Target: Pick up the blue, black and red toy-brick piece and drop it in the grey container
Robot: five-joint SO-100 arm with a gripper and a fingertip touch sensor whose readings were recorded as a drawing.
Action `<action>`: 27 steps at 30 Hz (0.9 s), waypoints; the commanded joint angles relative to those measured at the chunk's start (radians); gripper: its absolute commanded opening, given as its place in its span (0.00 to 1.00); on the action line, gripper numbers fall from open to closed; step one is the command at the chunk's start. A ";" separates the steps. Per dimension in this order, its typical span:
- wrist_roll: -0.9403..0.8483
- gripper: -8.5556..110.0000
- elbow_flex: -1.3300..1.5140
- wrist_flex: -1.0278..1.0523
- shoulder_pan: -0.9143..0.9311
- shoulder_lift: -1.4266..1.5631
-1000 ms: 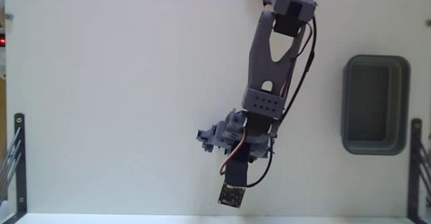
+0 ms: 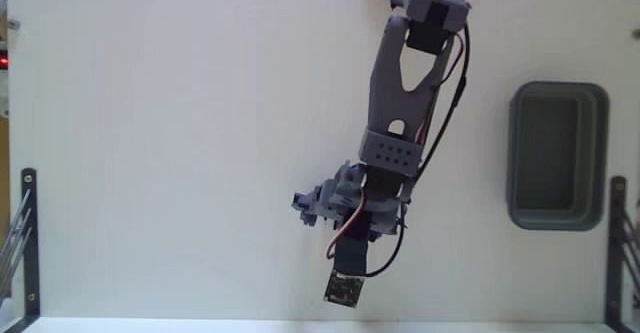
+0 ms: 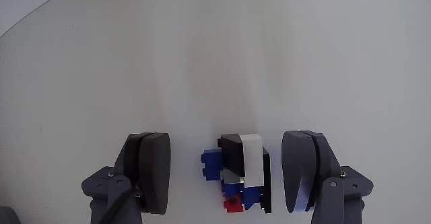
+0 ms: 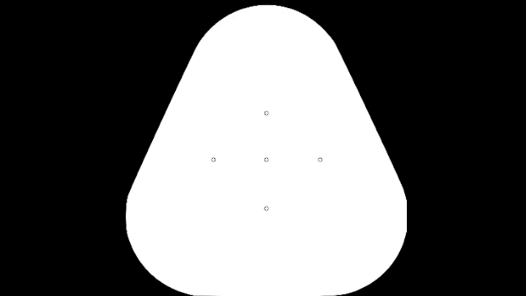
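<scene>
1. In the wrist view we see our gripper (image 3: 230,173) with its two fingers (image 3: 156,170) spread wide apart, holding nothing.
2. The toy-brick piece (image 3: 237,177) lies on the white table (image 3: 215,62) between the fingers. It sits closer to the finger on the right of that view, and we think a thin gap is left there, but it is hard to tell.
3. In front of the gripper the table is bare, with lots of room.
4. In the fixed view the arm (image 2: 405,93) reaches down from the top edge and hides the piece.
5. The grey container (image 2: 557,156) sits well apart, near the right edge, and its hollow looks bare.
6. A small circuit board (image 2: 344,290) hangs near the bottom edge.
7. We count one piece, one container, one arm and two dark posts (image 2: 27,243) at the side edges.
</scene>
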 commanded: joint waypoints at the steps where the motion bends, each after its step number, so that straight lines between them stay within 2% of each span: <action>1: 0.005 1.00 0.001 -0.019 0.013 0.101; 27: 0.005 0.95 0.001 -0.019 0.013 0.101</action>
